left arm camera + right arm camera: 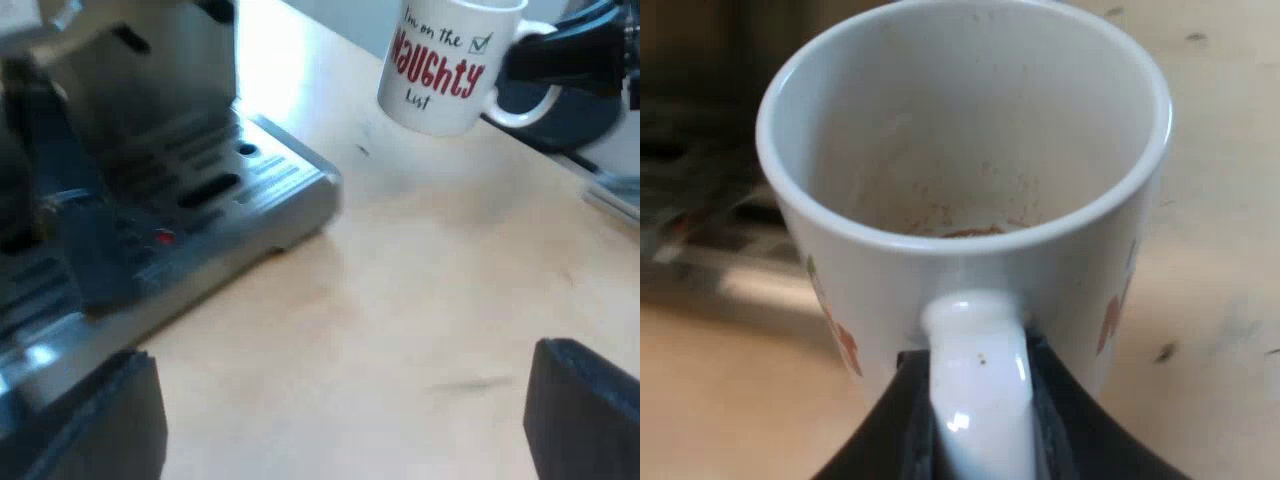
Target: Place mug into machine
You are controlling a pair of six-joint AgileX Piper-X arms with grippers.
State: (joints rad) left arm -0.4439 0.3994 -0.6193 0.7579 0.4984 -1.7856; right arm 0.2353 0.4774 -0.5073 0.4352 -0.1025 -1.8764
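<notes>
In the right wrist view, the right gripper [975, 415] is clamped on the looped handle of a white ceramic mug [970, 130], with a black finger [885, 425] pressed against each side of it. This view looks straight down into the mug. It holds no liquid, just a thin brown, powdery stain across its bottom and lower wall. Beyond it lie the light wooden table [1210, 300] and the blurred silver espresso machine [720, 250].

The left wrist view gives the mug's outside instead. Nearest, the left gripper [340, 420] hangs over the table with its fingers spread wide and nothing between them. Farther on is the machine's slotted metal drip tray [230, 180]. Farthest, the mug [440, 70] is upright, with "NAUGHTY" in red on its side. It is near the tray's corner but apart from it, not yet in the machine. Whether it touches the table I cannot tell.
</notes>
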